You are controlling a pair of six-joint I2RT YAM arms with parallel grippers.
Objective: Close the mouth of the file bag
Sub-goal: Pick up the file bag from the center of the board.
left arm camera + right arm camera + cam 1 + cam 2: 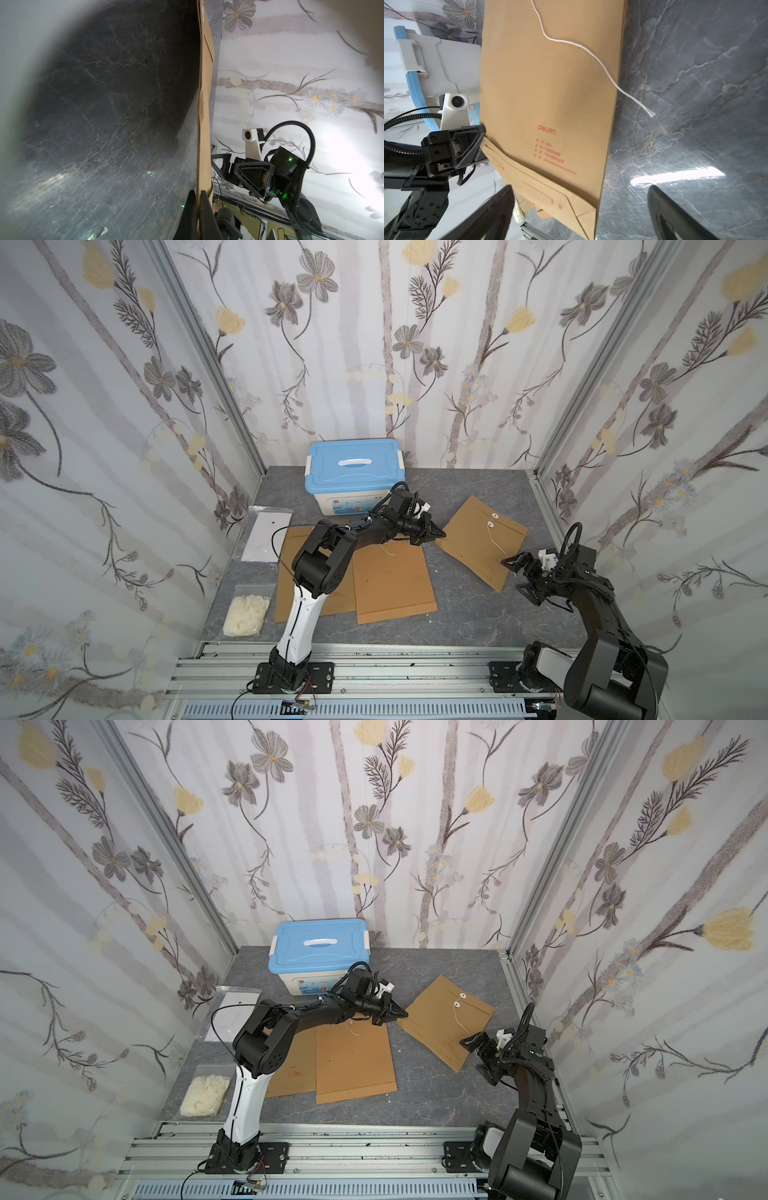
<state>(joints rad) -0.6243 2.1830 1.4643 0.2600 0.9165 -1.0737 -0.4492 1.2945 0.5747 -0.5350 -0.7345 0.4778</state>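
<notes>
- Right gripper (pixel 515 575), lower right of frame: jaws spread wide, empty, just beside the near edge of the file bag (pixel 482 542).
- The file bag lies right of centre on the table (pixel 457 614), string (pixel 496 542) trailing loose across it.
- Left gripper (pixel 437 533), centre: clamped tight on the bag's left corner.

- Both top views look down from high above the front edge toward the back wall (pixel 374 364). They stand far enough off to take in the whole tabletop (pixel 478 614), both arms and the box (pixel 353 472), and they share nearly everything.
- The left wrist view sits close behind the left gripper (pixel 198 192). It skims low along the tabletop and the edge of the brown envelope (pixel 204 124) toward the right arm (pixel 280 166).
- The right wrist view looks past the right gripper (pixel 580 187), close onto the same envelope, with the left gripper and the box beyond.
</notes>
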